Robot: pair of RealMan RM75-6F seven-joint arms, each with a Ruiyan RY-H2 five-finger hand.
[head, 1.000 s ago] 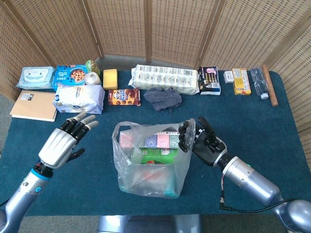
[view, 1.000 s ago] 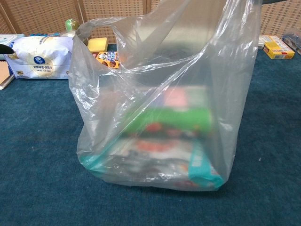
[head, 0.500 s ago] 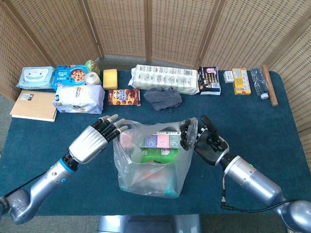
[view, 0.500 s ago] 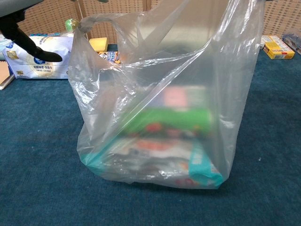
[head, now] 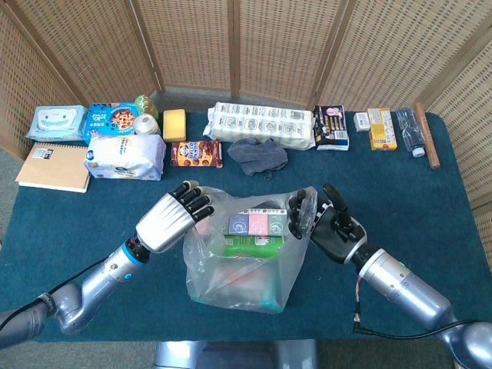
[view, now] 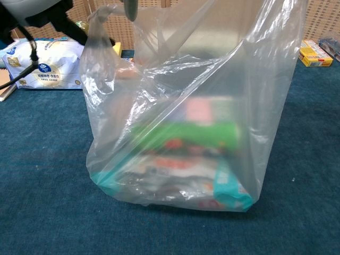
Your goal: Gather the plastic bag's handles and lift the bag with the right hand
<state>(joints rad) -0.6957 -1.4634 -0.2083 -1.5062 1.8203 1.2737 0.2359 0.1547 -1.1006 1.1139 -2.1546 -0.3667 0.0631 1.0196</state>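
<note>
The clear plastic bag (head: 238,269) (view: 180,133) stands mid-table, holding coloured packets. My right hand (head: 330,227) is at its right side, fingers (head: 294,219) curled through the right handle (head: 306,201) and holding it up. My left hand (head: 171,221) (view: 32,10) is at the bag's left rim. Its curled fingers (head: 196,204) hook the left handle (view: 98,24), and one finger (view: 130,8) passes through the loop. The chest view does not show the right hand.
Along the back of the blue table (head: 430,200) lie a toilet-roll pack (head: 263,123), a grey cloth (head: 257,152), a cookie box (head: 196,153), a white tissue pack (head: 123,155), a notebook (head: 52,167) and small boxes (head: 382,128). Wicker screens stand behind.
My left hand swept right from open table to the bag's left handle, and its fingers curled in. The left handle rose a little. The right hand kept its hold and shifted slightly right.
</note>
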